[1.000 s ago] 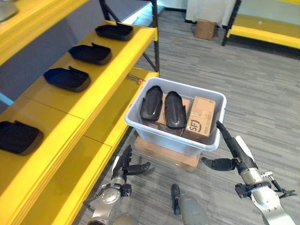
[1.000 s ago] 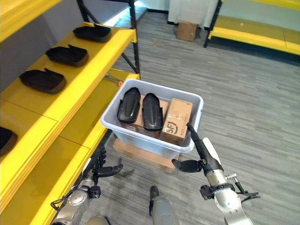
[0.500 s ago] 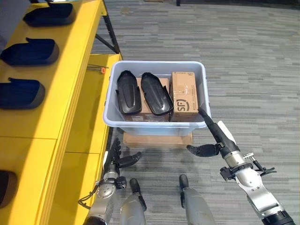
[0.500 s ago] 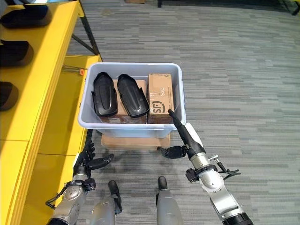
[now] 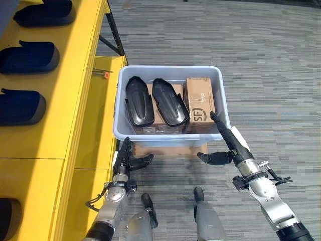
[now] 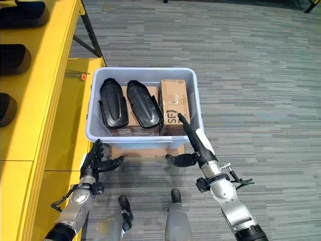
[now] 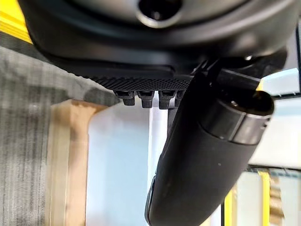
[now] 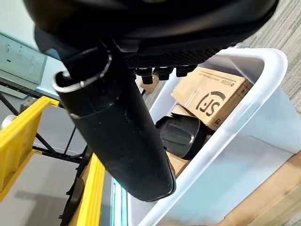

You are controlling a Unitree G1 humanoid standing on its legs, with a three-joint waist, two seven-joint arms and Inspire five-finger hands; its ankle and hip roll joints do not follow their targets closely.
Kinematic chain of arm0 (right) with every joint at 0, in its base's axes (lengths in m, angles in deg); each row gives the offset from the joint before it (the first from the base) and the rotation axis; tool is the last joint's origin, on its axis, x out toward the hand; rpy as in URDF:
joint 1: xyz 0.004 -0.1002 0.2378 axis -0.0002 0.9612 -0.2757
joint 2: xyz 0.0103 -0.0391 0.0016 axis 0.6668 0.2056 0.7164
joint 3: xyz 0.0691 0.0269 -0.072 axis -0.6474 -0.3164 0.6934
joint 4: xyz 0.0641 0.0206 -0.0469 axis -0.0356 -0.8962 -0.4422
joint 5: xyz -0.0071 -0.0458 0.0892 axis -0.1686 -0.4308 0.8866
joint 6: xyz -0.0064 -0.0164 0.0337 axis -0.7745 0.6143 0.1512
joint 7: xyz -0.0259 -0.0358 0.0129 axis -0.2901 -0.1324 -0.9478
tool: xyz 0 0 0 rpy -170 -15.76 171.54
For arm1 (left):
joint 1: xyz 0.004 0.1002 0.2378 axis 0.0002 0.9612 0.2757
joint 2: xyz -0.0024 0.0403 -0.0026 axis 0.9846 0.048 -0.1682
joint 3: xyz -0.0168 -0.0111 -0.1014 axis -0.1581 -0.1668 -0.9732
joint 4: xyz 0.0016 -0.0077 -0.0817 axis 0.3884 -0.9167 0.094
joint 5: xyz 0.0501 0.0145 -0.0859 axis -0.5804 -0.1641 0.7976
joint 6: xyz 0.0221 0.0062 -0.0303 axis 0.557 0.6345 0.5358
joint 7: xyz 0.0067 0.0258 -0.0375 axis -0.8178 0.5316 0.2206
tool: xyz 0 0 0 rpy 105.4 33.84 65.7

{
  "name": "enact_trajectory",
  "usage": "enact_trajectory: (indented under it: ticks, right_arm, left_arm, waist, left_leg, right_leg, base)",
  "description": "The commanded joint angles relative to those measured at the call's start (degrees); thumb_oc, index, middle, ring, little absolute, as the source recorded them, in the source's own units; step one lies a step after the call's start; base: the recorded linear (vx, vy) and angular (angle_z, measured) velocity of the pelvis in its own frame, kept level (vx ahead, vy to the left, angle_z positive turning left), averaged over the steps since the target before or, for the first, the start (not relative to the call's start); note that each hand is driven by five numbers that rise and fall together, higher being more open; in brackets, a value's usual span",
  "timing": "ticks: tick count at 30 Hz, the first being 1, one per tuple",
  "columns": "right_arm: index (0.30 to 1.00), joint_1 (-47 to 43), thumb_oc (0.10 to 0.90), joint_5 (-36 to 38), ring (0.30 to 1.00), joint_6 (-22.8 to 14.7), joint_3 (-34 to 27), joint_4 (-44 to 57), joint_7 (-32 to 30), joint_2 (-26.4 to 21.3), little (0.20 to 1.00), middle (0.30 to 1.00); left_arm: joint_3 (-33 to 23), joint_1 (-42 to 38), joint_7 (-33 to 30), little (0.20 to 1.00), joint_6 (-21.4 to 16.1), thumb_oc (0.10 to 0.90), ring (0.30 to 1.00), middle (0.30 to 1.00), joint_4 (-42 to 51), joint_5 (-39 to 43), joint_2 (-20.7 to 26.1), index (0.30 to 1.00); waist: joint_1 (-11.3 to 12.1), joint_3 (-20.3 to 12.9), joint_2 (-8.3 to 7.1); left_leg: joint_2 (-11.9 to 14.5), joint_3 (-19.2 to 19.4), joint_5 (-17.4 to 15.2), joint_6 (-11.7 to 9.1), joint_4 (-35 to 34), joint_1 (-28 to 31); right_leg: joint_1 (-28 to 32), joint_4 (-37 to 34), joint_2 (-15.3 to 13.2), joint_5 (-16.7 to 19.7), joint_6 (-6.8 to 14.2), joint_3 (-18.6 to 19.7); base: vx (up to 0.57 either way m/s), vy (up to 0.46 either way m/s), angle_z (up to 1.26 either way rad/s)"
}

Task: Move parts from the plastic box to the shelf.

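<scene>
The left hand [image 5: 126, 161] hangs low in front of the near left corner of the box [image 5: 220, 105], fingers straight and spread, thumb out to the side, holding nothing. The right hand [image 5: 224, 150] is at the near right corner, its fingers stretched forward over the box's near rim and its thumb sticking out sideways below; it grips nothing either. The box is a pale plastic tub standing on a flat cardboard slab [image 5: 170, 149] on the grey carpet [image 5: 271, 60]. Inside I count two black parts [image 5: 139, 101] lying side by side, long and shell-shaped, resting on a brown carton [image 5: 159, 103] beneath them. To their right is one more carton [image 5: 198, 103], set on its side against the box's right wall. From the right wrist view the same carton and one of the black parts show over the rim. To the robot's left runs the yellow shelf [image 5: 75, 75]; on its upper level three black parts [image 5: 27, 53] lie in a row, and the edge of a fourth shows at the near end. A lower yellow level juts out just beside the box's left wall, with a small orange-tipped thing [image 5: 104, 74] lying on it near the shelf's dark post [image 5: 114, 27].
</scene>
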Motion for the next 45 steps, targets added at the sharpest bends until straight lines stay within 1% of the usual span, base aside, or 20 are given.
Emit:
enact_trajectory:
  ticks: [1,3,7,8,16,17,18,19,20,21,22,23,24,26,28,29,30,31,38,45]
  right_arm:
    - [1.0,-3.8,0.9,0.0,1.0,-4.8,-0.6,3.6,-1.6,-0.5,1.0,1.0]
    - [1.0,-4.9,0.9,0.3,1.0,-5.0,-0.2,3.1,-1.7,-0.8,1.0,1.0]
    - [1.0,-4.0,0.9,-0.8,1.0,-5.2,-0.5,4.1,-1.8,-1.3,1.0,1.0]
    - [1.0,-2.6,0.9,-0.6,1.0,-5.4,-1.5,5.3,-1.6,-1.6,1.0,1.0]
    - [1.0,-2.0,0.9,-1.0,1.0,-5.8,-3.4,6.1,-1.9,-4.6,1.0,1.0]
    - [1.0,-2.7,0.9,-1.4,1.0,-5.8,-3.2,6.7,-2.2,-5.6,1.0,1.0]
    - [1.0,-2.9,0.9,-1.5,1.0,-6.0,-3.4,7.3,-2.3,-6.8,1.0,1.0]
    - [1.0,-3.0,0.9,-1.5,1.0,-6.0,-3.4,7.3,-2.3,-6.8,1.0,1.0]
    - [1.0,-4.1,0.9,-1.9,1.0,-6.1,-3.2,7.4,-2.9,-7.5,1.0,1.0]
    - [1.0,-4.2,0.9,-1.9,1.0,-6.1,-3.2,7.3,-2.9,-7.4,1.0,1.0]
    - [1.0,-4.1,0.9,-2.0,1.0,-6.1,-3.2,7.4,-3.1,-7.6,1.0,1.0]
    - [1.0,-4.6,0.9,-2.5,1.0,-5.9,-2.8,7.6,-3.4,-7.8,1.0,1.0]
    - [1.0,-4.6,0.9,-2.5,1.0,-5.9,-2.8,7.6,-3.4,-7.8,1.0,1.0]
    - [1.0,-6.4,0.9,-2.5,1.0,-6.0,-1.6,6.8,-4.5,-7.0,1.0,1.0]
    - [1.0,-6.0,0.9,-2.8,1.0,-5.9,-1.8,6.8,-4.8,-6.8,1.0,1.0]
    - [1.0,-6.0,0.9,-3.7,1.0,-5.7,-1.4,7.0,-4.6,-6.6,1.0,1.0]
    - [1.0,-6.5,0.9,-4.4,1.0,-5.7,-1.0,7.1,-4.7,-6.4,1.0,1.0]
    - [1.0,-6.1,0.9,-5.1,1.0,-5.7,-1.5,7.3,-4.8,-6.4,1.0,1.0]
    - [1.0,-7.8,0.9,-7.5,1.0,-4.4,-1.8,7.2,-4.8,-6.4,1.0,1.0]
    - [1.0,-11.5,0.9,-10.5,1.0,-3.6,-2.0,8.3,-4.3,-9.6,1.0,1.0]
  left_arm:
    - [-0.3,-1.0,-0.2,1.0,-4.4,0.9,1.0,1.0,3.8,-0.9,2.0,1.0]
    - [-0.9,-1.1,-0.5,1.0,-4.5,0.9,1.0,1.0,2.9,-0.9,1.6,1.0]
    - [-0.9,-1.0,-0.7,1.0,-4.7,0.9,1.0,1.0,2.7,-1.3,1.1,1.0]
    - [-1.1,-0.5,-0.4,1.0,-4.8,0.9,1.0,1.0,2.7,-1.3,0.8,1.0]
    - [-0.2,1.1,0.6,1.0,-5.0,0.9,1.0,1.0,3.8,-0.3,-1.4,1.0]
    - [0.0,1.3,0.8,1.0,-5.2,0.9,1.0,1.0,4.4,0.1,-1.8,1.0]
    - [0.0,1.5,1.5,1.0,-5.3,0.9,1.0,1.0,5.0,1.0,-2.1,1.0]
    - [0.0,1.5,1.5,1.0,-5.3,0.9,1.0,1.0,5.0,1.0,-2.1,1.0]
    - [0.4,1.0,1.5,1.0,-5.2,0.9,1.0,1.0,4.9,1.5,-2.5,1.0]
    - [0.4,1.0,1.5,1.0,-5.2,0.9,1.0,1.0,4.9,1.5,-2.5,1.0]
    - [0.3,1.1,1.3,1.0,-5.2,0.9,1.0,1.0,5.0,1.6,-2.6,1.0]
    - [0.0,1.4,1.2,1.0,-4.9,0.9,1.0,1.0,5.3,2.1,-2.7,1.0]
    - [0.0,1.4,1.2,1.0,-4.9,0.9,1.0,1.0,5.3,2.1,-2.7,1.0]
    - [-0.3,0.9,0.4,1.0,-5.1,0.9,1.0,1.0,4.7,2.2,-2.2,1.0]
    - [-0.4,0.7,0.6,1.0,-5.0,0.9,1.0,1.0,4.8,2.1,-2.0,1.0]
    - [-0.3,1.2,1.1,1.0,-4.8,0.9,1.0,1.0,5.0,2.3,-1.8,1.0]
    - [-0.2,1.3,0.9,1.0,-5.1,0.9,1.0,1.0,5.3,2.2,-1.6,1.0]
    - [-0.1,1.0,1.2,1.0,-5.1,0.9,1.0,1.0,5.5,2.4,-1.9,1.0]
    - [1.2,-1.6,1.2,1.0,-5.0,0.9,1.0,1.0,6.0,1.1,0.1,1.0]
    - [0.8,-2.6,0.8,1.0,-4.5,0.9,1.0,1.0,6.5,0.8,1.3,1.0]
  waist:
    - [-1.0,-4.6,0.14]
    - [-1.7,-4.6,-0.54]
    - [-2.5,-5.3,-0.55]
    - [-2.5,-5.6,-1.3]
    - [-3.3,-8.0,1.23]
    - [-2.8,-7.4,1.54]
    - [-1.7,-6.2,1.64]
    - [-1.8,-6.3,1.59]
    - [-0.4,-4.7,0.97]
    - [-0.5,-4.8,0.82]
    - [-0.5,-4.8,0.66]
    - [-0.7,-5.2,1.09]
    - [-0.6,-5.2,1.04]
    - [0.1,-6.0,2.22]
    - [-0.5,-6.5,2.97]
    - [-0.4,-6.5,3.15]
    - [0.0,-6.7,3.47]
    - [-0.2,-7.2,3.66]
    - [0.3,-7.2,1.86]
    - [0.9,-7.7,0.1]
  left_leg:
    - [-0.4,-1.7,0.0,0.1,-3.4,2.0]
    - [-1.0,-1.0,-0.5,-0.6,-4.3,3.3]
    - [-1.1,-1.5,-3.3,-1.9,-3.9,5.5]
    - [-1.1,-1.2,-3.0,-2.2,-2.5,5.2]
    - [2.1,-1.8,-4.1,-4.2,2.5,6.1]
    - [4.0,-2.6,-1.5,-5.8,10.1,3.6]
    - [5.7,-5.7,4.0,-8.5,20.3,-0.2]
    - [5.6,-5.8,4.2,-8.5,20.3,-0.5]
    - [3.8,-11.0,6.4,-9.6,25.7,-2.9]
    - [3.6,-11.1,6.6,-9.6,25.5,-3.0]
    - [3.8,-11.8,6.9,-9.1,24.1,-3.7]
    - [8.4,-10.8,9.0,-8.2,15.2,-3.2]
    - [8.4,-10.7,9.1,-8.2,15.1,-3.0]
    - [14.5,-10.6,15.5,-8.4,-5.6,-0.7]
    - [17.1,-8.0,17.9,-9.5,-8.9,0.1]
    - [16.0,-7.7,15.6,-9.0,-9.2,1.7]
    - [15.1,-8.7,15.5,-9.3,-10.0,2.0]
    - [14.5,-7.2,14.7,-9.3,-8.9,1.4]
    - [9.9,-5.0,8.8,-8.5,-3.3,-0.6]
    - [8.8,-3.9,6.8,-8.0,-1.9,-2.5]
  right_leg:
    - [-3.0,2.0,-3.5,2.8,4.7,-5.2]
    - [-5.2,-6.2,-1.8,3.3,4.8,-6.1]
    - [-4.6,-13.6,-2.6,4.7,6.0,-5.6]
    - [-3.4,-13.6,-3.1,5.1,5.4,-6.1]
    - [-1.2,-7.8,-1.9,1.1,3.9,-7.5]
    - [-0.1,-7.3,-1.4,-0.5,2.4,-7.3]
    - [2.0,-6.9,-0.4,-2.4,0.2,-7.8]
    - [2.0,-7.1,-0.5,-2.2,0.1,-7.9]
    - [3.3,-6.4,0.3,-3.5,-1.3,-7.7]
    - [3.2,-6.6,0.1,-3.3,-1.3,-7.7]
    - [3.4,-6.4,0.3,-3.7,-1.3,-7.6]
    - [3.2,-5.7,0.9,-4.4,-0.7,-7.0]
    - [3.2,-5.7,0.9,-4.4,-0.7,-6.9]
    - [2.0,-4.4,1.1,-5.3,1.2,-4.3]
    - [1.6,-3.2,-0.1,-5.9,1.9,-4.2]
    - [1.6,-2.4,-0.5,-6.6,2.2,-3.9]
    - [1.5,-2.5,-0.6,-6.3,2.8,-3.3]
    - [2.1,-3.6,-1.4,-5.4,3.2,-3.5]
    - [5.6,-10.1,-6.1,-1.7,5.5,-2.5]
    - [5.6,-12.9,-7.7,0.9,6.8,-3.4]
  base:
    - [0.13,0.026,-0.54]
    - [0.14,-0.044,-0.41]
    - [0.16,-0.094,-0.14]
    - [0.23,-0.187,0.3]
    - [0.11,-0.153,0.12]
    - [0.05,-0.251,0.1]
    - [0.05,-0.253,0.18]
    - [0.03,-0.256,0.22]
    - [0.0,-0.107,0.21]
    - [0.02,-0.124,0.05]
    - [0.08,0.016,-0.05]
    - [0.09,0.015,-0.03]
    - [0.13,0.13,0.0]
    - [0.17,0.278,-0.2]
    - [0.18,0.233,-0.34]
    - [0.16,0.186,-0.22]
    - [0.18,0.204,-0.31]
    - [0.18,0.191,-0.39]
    - [0.13,0.148,-0.1]
    - [0.07,0.071,0.03]
